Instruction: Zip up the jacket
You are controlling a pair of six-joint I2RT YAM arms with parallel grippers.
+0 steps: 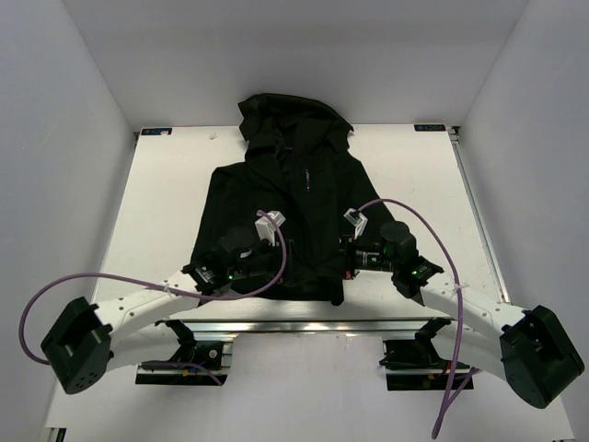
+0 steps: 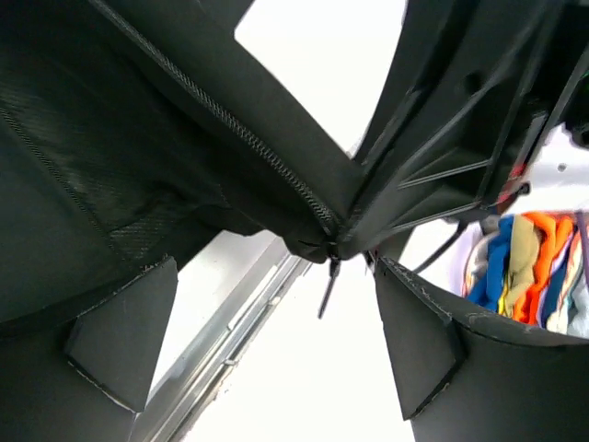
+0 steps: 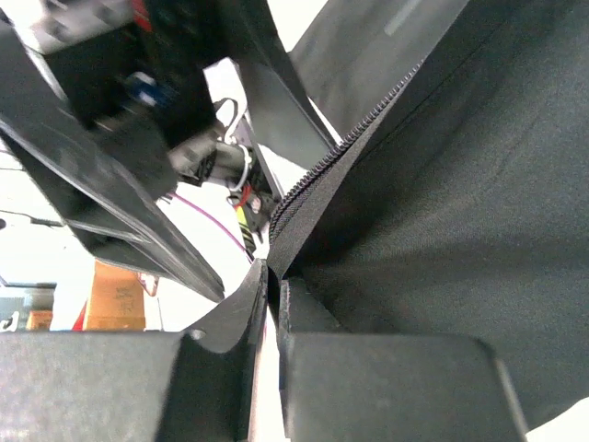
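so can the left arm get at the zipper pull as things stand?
Probably yes. The zipper pull hangs free below the jacket hem, ahead of the open jaws of the left arm, with nothing between. The right arm, jaws shut on the hem beside it, leaves little room.

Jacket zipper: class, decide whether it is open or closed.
Open near the hem: a bare single tooth row runs along the jacket edge, with the slider low.

both arms reach inward, left gripper [image 2: 274, 269] spread, right gripper [image 3: 272, 296] clamped.

jacket [image 1: 276, 184] 1 | left end effector [image 2: 274, 276] 1 | right end effector [image 3: 273, 295] 1 | purple cables [image 1: 101, 276] 2 | table [image 1: 166, 203] 1
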